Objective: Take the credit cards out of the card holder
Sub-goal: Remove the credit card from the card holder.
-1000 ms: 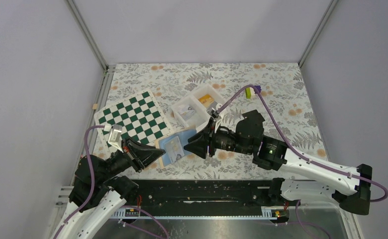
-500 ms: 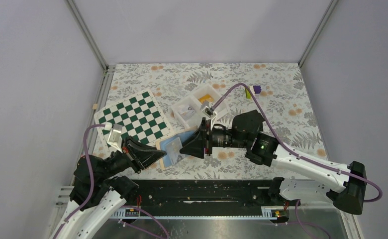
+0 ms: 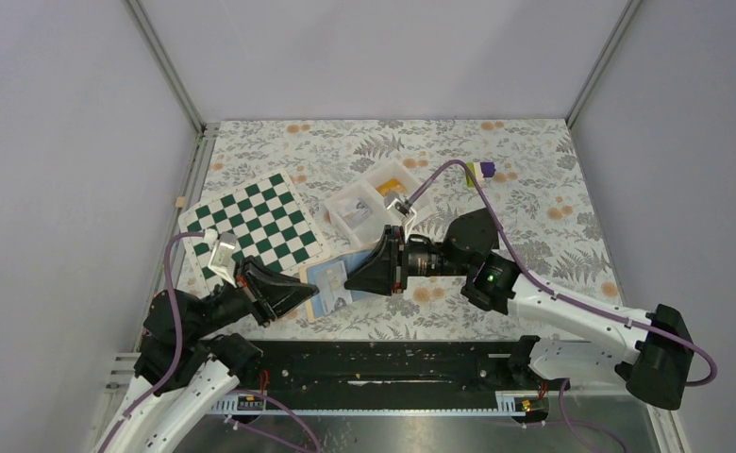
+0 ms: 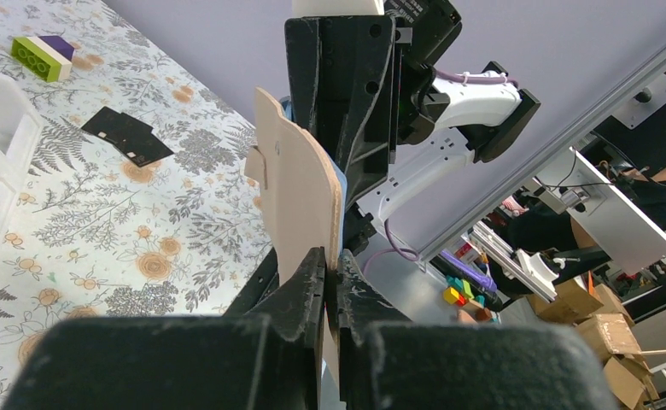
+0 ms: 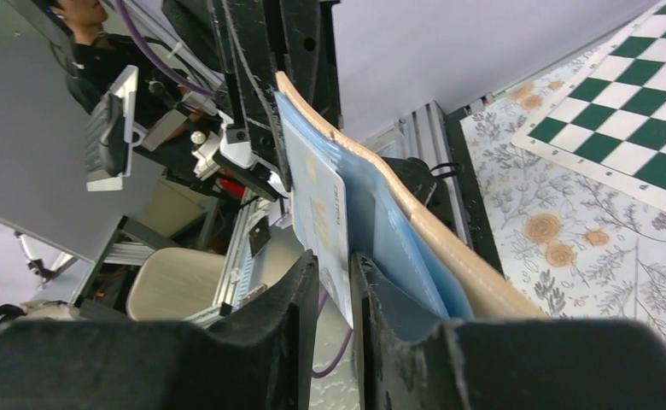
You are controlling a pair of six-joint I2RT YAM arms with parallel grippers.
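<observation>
Since one second ago: right gripper (image 3: 350, 285) stayed at card holder (image 3: 325, 296), jaws narrowing. Left gripper (image 4: 330, 266) nearest, clamped shut on holder's tan edge. Holder spans between both grippers, near table (image 3: 534, 170) front. Credit card (image 5: 323, 205) protrudes from blue pocket, straddled by right jaws; cannot tell whether clamped. Pull judged rightward, away from left gripper. Only right wrist view shows card between fingers; top view shows it running under right jaw tips. White tray (image 3: 369, 203) beyond

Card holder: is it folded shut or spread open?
Spread open: the card holder shows its blue inside and a card; the left gripper pinches its tan edge.
</observation>
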